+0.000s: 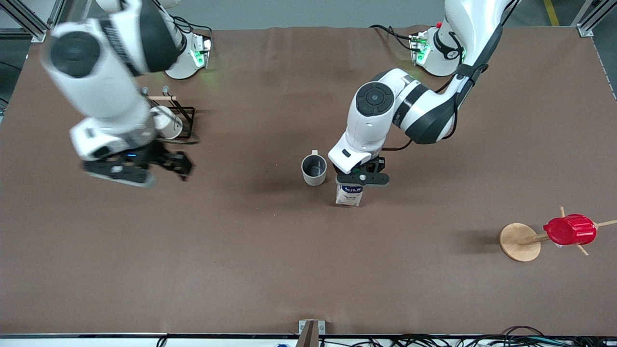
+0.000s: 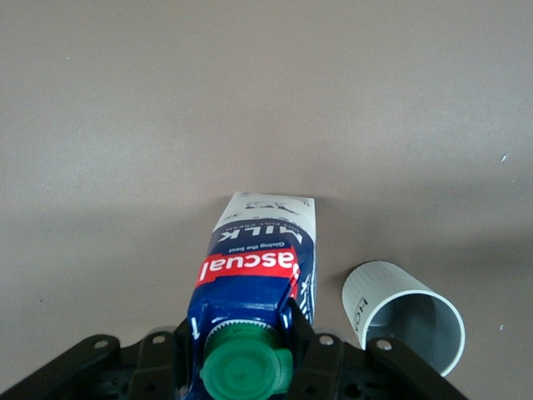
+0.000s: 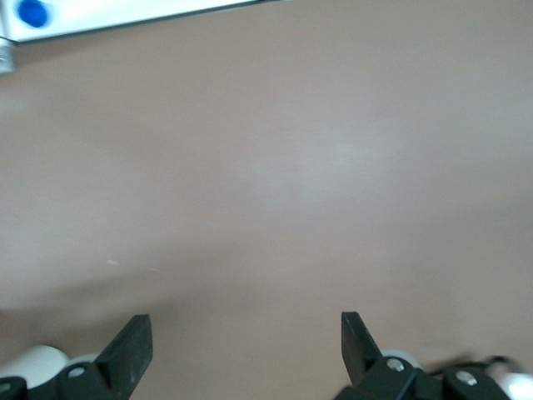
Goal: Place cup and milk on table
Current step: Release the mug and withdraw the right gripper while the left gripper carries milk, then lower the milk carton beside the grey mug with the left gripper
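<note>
My left gripper (image 1: 362, 179) is clamping the top of one small blue-and-white milk carton with a round green cap (image 1: 349, 194), a finger (image 2: 321, 354) pressing on each side just below the cap. The carton is standing upright on the large brown-covered table (image 1: 299, 270), near its middle. Just beside it, toward my right arm's end and apart from the carton, one small off-white mug with a dark grey inside (image 1: 314, 169) is sitting upright on the tabletop, its little handle pointing away from the front camera.

My right gripper (image 1: 181, 165) is hanging in the air with its two fingers (image 3: 129, 350) spread wide and nothing between them, over bare table toward my right arm's end. It is just in front of one black wire rack (image 1: 183, 123), where I am counting only one brighter white mug (image 1: 166, 121) showing past my forearm.

Toward my left arm's end, nearer the front camera, one wooden peg stand with a round base (image 1: 519, 242) is carrying one red ribbed cup (image 1: 570, 230) on a peg.
</note>
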